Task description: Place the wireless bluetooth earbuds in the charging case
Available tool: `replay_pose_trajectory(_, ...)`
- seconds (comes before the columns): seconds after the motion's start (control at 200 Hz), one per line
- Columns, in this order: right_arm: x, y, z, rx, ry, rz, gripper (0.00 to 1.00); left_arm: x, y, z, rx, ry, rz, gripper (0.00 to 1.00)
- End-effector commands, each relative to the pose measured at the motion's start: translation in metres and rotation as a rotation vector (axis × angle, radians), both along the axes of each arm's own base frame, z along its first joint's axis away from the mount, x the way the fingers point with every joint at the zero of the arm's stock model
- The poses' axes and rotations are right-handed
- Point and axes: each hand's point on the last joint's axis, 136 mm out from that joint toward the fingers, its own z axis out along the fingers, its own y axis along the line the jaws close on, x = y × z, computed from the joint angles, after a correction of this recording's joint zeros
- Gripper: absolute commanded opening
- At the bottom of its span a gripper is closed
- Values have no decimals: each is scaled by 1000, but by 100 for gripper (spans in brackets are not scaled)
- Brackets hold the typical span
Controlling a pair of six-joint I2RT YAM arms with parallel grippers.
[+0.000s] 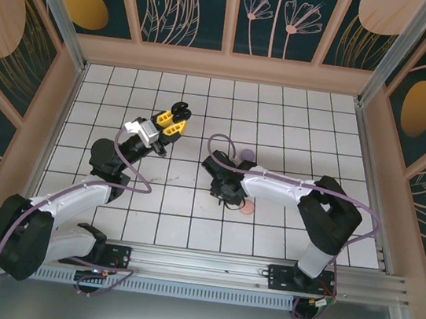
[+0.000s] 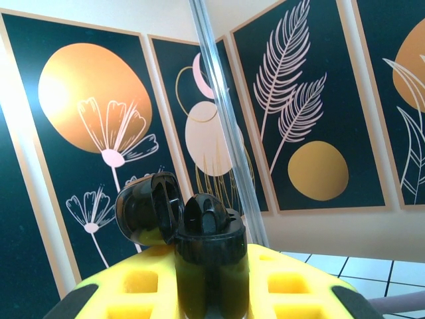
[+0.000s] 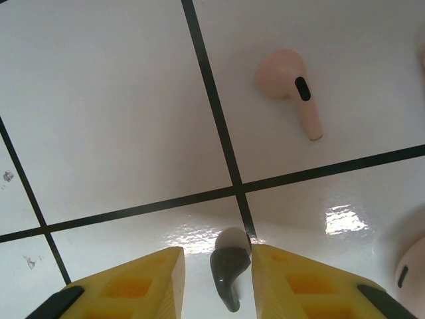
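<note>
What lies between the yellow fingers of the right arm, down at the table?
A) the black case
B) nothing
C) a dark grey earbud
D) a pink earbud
C: a dark grey earbud lies between the fingers of the right gripper; the pink earbud lies well apart from them.

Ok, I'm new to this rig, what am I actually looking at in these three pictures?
Two robot arms sit at the near edge of a tiled table. The overhead picture looks down on both. The other two come from a camera on each wrist, looking along its yellow fingers. The left gripper is shut on a black case with its lid open. The right gripper is down at the table, a finger on either side of a dark earbud. There is a gap on one side, so it is not gripped yet. A pink earbud lies loose beyond it.
</note>
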Motion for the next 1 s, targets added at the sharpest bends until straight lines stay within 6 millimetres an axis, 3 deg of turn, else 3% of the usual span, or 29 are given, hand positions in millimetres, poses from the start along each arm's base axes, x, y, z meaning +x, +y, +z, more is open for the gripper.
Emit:
replay_pose_trajectory(0.0,-7,-3,-10,-34,34,-12,33,-8,3,10,-34,-42,-4,0)
replay_pose_trajectory(0.996,-19,-4,-33,-73,75,23,25,-7,2,9,-33,-36,-8,0)
